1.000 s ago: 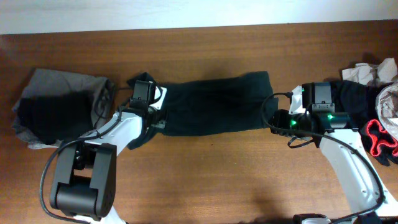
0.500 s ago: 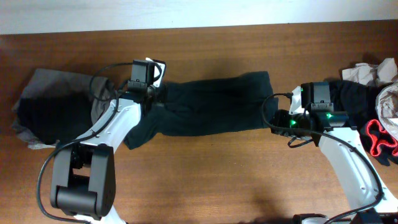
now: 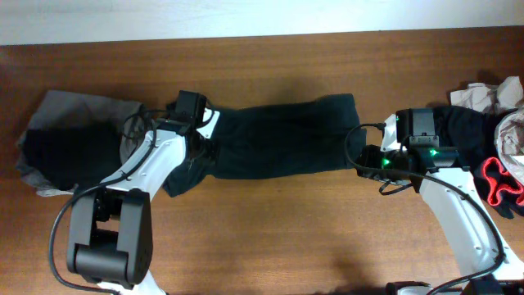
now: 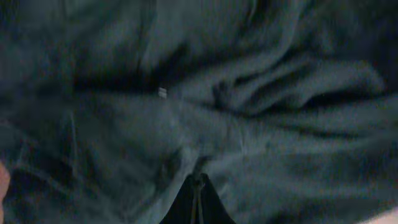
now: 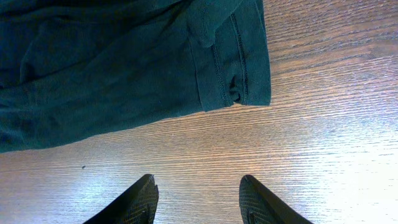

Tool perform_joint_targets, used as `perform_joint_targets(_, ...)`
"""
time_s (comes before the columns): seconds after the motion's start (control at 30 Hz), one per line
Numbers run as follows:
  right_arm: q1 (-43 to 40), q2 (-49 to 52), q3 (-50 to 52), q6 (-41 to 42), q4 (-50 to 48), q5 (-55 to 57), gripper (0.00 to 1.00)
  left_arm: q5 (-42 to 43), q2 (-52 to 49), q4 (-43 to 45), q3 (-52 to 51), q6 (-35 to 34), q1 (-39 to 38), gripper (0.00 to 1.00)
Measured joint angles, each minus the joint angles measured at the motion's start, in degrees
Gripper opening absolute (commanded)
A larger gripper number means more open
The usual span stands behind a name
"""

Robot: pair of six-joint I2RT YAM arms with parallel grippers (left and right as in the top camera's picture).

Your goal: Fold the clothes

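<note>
At shirt's left end: left gripper back down, fold not begun

Across mid-table the black T-shirt lies as a long band, left to right. The left gripper swung far, then came partway back over the shirt's left end. That end now spills twd near-left, messier than 1 s ago. Jaws shut tight at the cloth; can't tell if any is pinched. Edge prob. needs straightening before a fold. Right gripper hasn't moved: approx. half open, empty, over bare wood just off the right hem. Grey-black garment pile sits just left of the left arm. Red-trimmed garment w/ other clothes crowds the right edge.
</note>
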State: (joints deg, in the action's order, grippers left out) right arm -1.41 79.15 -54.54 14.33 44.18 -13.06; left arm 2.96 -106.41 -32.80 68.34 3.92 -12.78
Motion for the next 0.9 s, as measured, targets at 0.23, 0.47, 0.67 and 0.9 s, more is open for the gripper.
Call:
perform_joint_targets(0.23, 0.0, 0.0, 0.0, 0.0, 0.0, 0.0, 0.48, 0.3, -3.4, 6.3, -2.9, 0.0, 0.0, 0.01)
perform_joint_targets(0.47, 0.0, 0.0, 0.0, 0.0, 0.0, 0.2, 0.48, -0.2, -3.7, 8.7, -3.0, 0.0, 0.0, 0.00)
perform_joint_targets(0.67, 0.0, 0.0, 0.0, 0.0, 0.0, 0.2, 0.48, -1.4, -4.1, 11.2, -2.8, 0.0, 0.0, 0.01)
perform_joint_targets(0.9, 0.0, 0.0, 0.0, 0.0, 0.0, 0.2, 0.48, -2.7, -4.5, 11.2, 1.2, 0.0, 0.0, 0.01)
